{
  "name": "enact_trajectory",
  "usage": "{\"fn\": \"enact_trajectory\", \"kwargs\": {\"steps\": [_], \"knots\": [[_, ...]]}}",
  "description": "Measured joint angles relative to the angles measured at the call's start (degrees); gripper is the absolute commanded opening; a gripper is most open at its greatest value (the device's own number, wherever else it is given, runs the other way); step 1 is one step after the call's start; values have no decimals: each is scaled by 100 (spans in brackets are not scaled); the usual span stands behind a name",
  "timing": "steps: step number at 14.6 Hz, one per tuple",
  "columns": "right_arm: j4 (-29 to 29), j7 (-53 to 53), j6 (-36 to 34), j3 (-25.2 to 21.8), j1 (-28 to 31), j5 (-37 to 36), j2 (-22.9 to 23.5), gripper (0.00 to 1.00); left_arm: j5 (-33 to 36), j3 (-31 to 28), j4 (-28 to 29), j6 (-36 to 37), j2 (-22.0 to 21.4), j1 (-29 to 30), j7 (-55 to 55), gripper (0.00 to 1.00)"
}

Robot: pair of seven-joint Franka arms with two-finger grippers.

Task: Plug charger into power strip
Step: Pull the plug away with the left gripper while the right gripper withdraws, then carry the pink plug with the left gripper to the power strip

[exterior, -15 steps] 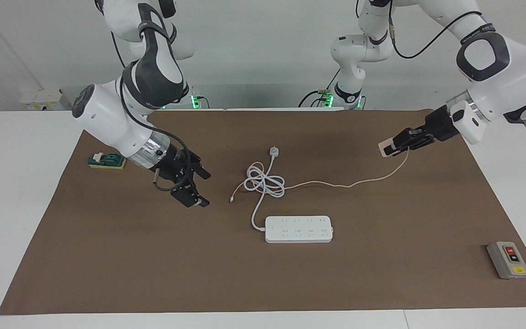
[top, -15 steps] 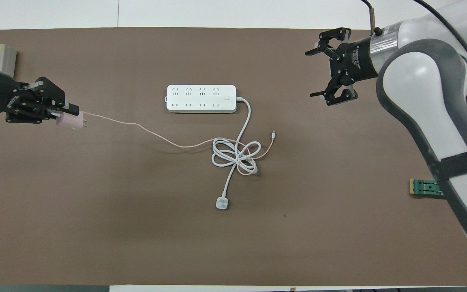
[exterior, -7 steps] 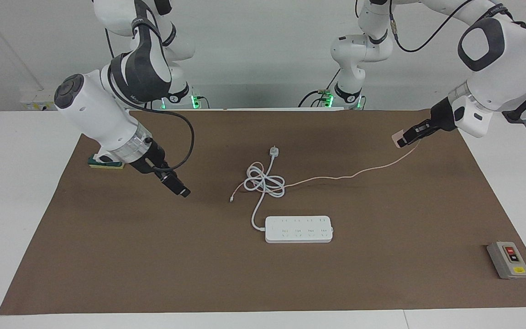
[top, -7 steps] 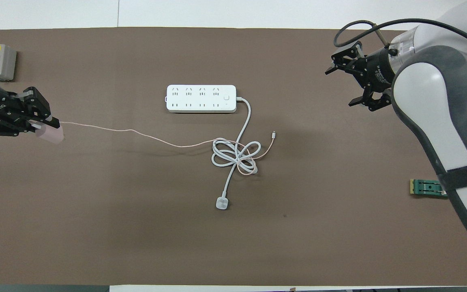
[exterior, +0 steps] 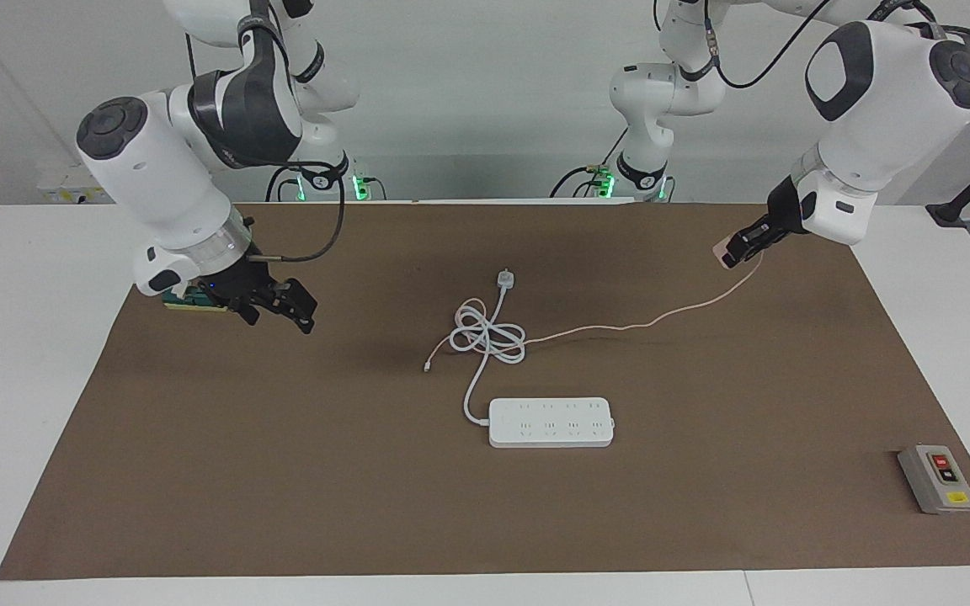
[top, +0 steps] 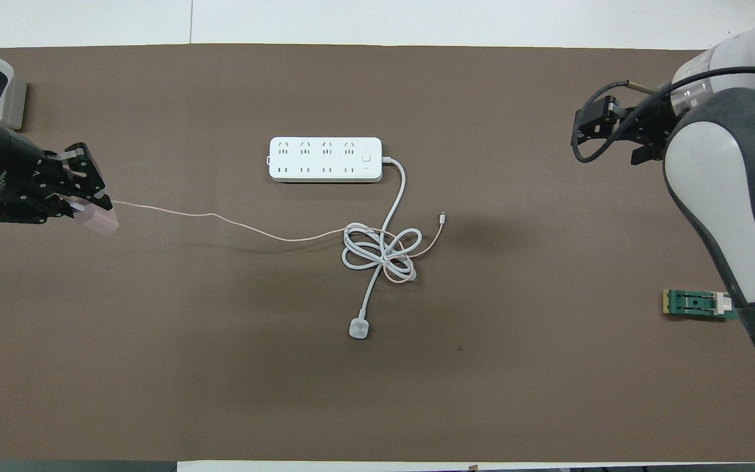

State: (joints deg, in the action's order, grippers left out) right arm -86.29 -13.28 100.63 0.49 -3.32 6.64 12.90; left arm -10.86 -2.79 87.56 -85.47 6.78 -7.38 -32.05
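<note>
The power strip (exterior: 551, 422) lies flat mid-desk (exterior: 704, 505), farther from the robots than its coiled cord. Left pincer (exterior: 733, 251) is clenched on the charger (exterior: 721, 249), held aloft over the left arm's end: light, rigid, best gripped by its flat sides. Right pincer (exterior: 279, 305) moves, released.

Legible markings are few. The left end effector (top: 99, 213) carries white lettering along its black housing; the characters cannot be made out. The grey switch box (exterior: 937, 478), on the surface well apart from that end effector, has a red switch and a yellow label; any print on them is too small to read.
</note>
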Motion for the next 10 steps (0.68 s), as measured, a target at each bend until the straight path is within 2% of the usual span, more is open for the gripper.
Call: {"fn": "enact_trajectory", "kwargs": {"steps": [4,7,10], "knots": [[-9,1130,-524,-5,62,-402,-553,100,-80,1,0,0,14,-3,-1252,0],[-23,1658,-1053,-7,145,-474,-997,100,-114,26,-6,0,7,-30,-1514,0],[-45,1750,-1443,-3,149,-476,-1376,100,-88,63,-9,-17,4,-139,-1571,0]]}}
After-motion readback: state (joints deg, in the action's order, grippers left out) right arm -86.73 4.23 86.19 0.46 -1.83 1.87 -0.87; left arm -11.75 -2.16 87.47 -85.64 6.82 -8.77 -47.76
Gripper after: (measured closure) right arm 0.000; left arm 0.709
